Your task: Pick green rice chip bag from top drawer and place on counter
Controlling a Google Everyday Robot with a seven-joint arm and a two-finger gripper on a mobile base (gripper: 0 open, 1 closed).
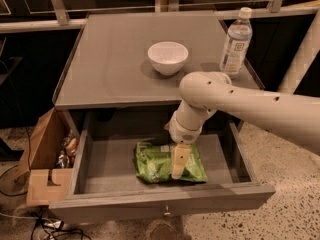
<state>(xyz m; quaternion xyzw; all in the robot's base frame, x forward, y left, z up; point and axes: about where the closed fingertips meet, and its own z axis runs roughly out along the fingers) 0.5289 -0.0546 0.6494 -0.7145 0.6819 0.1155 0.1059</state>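
The green rice chip bag (160, 163) lies flat on the floor of the open top drawer (160, 203), near its middle. My gripper (180, 163) hangs down from the cream arm (235, 101) into the drawer, right over the right half of the bag, at or just above its surface. The arm reaches in from the right and hides part of the drawer's back. The grey counter (115, 69) sits above the drawer.
A white bowl (168, 57) stands mid-counter and a clear water bottle (235, 41) at its right edge. A brown cardboard box (46, 159) with small items stands on the floor left of the drawer. Speckled floor lies to the right.
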